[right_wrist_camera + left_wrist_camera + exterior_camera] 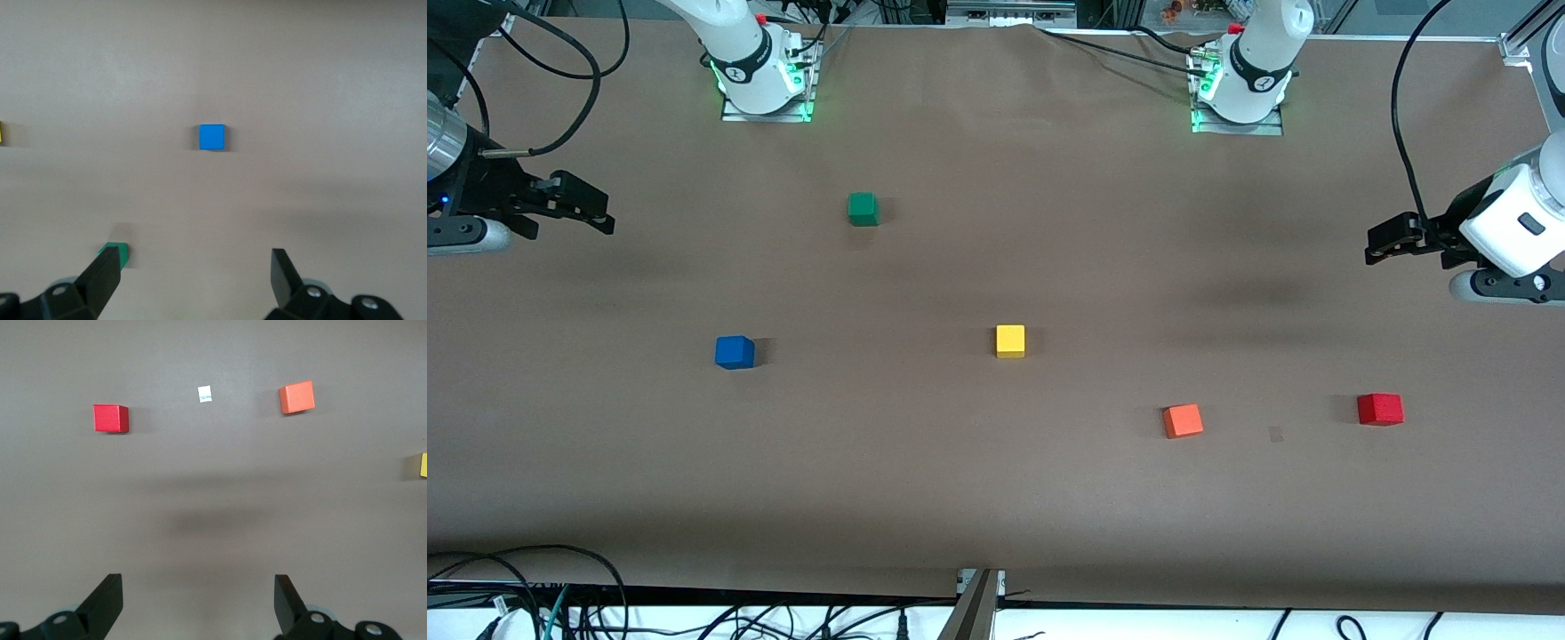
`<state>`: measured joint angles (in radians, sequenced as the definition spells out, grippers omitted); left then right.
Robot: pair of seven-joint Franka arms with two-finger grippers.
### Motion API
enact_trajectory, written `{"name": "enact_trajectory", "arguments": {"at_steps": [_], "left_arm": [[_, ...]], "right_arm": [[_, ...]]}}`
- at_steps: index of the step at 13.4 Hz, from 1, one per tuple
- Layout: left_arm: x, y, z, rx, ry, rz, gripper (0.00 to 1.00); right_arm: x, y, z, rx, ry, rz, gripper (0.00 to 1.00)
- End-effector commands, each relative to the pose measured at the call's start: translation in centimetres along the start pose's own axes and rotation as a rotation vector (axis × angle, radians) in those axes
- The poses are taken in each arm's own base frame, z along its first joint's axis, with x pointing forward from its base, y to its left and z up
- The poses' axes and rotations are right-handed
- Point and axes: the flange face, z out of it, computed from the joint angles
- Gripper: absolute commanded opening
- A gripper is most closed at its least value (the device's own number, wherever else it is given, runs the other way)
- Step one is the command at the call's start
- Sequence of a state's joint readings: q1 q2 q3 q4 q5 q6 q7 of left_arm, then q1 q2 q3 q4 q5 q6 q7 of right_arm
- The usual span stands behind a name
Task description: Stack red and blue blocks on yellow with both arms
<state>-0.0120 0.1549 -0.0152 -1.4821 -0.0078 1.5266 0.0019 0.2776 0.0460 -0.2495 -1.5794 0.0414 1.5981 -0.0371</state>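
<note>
A brown paper sheet covers the desk (978, 498), with broad bare room between five well-separated cubes. The yellow cube (1010, 340) sits mid-desk, the blue cube (735, 352) toward the right arm's end, the red cube (1380, 409) near the left arm's end beside the orange cube (1183, 420), and the green cube (863, 209) nearer the bases. The left gripper (1375, 243) and right gripper (607, 218) hang over opposite end edges, fingers spread wide, holding nothing.

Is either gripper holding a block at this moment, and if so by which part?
Nothing is held. The left gripper and right gripper are both open and empty, up at the table's two ends; all five cubes lie untouched on the table.
</note>
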Motion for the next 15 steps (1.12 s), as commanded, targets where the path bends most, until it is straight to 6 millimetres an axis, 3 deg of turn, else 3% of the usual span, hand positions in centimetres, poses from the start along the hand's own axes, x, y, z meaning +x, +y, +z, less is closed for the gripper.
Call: {"name": "enact_trajectory", "arguments": {"at_steps": [1, 8, 11, 12, 14, 15], "left_arm": [[0.3, 0.0, -0.6, -0.003, -0.003, -0.01, 1.0], [0.4, 0.0, -0.7, 0.0, -0.002, -0.003, 1.0], [0.9, -0.2, 0.1, 0.0, -0.014, -0.003, 1.0], [1.4, -1.3, 0.9, -0.003, -0.026, -0.015, 1.0], [2.8, -6.2, 3.7, -0.025, -0.06, -0.088, 1.0], [3.9, -7.7, 5.5, -0.03, -0.072, -0.078, 1.0]], "right_arm": [[0.1, -0.1, -0.5, -0.018, -0.008, 0.008, 1.0], [0.1, 0.0, -0.5, -0.018, -0.008, 0.009, 1.0], [0.1, 0.0, -0.5, -0.018, -0.008, 0.009, 1.0], [0.1, -0.1, -0.5, -0.018, -0.008, 0.008, 1.0], [0.1, 0.0, -0.5, -0.018, -0.008, 0.009, 1.0], [0.1, 0.0, -0.5, -0.018, -0.008, 0.009, 1.0]]}}
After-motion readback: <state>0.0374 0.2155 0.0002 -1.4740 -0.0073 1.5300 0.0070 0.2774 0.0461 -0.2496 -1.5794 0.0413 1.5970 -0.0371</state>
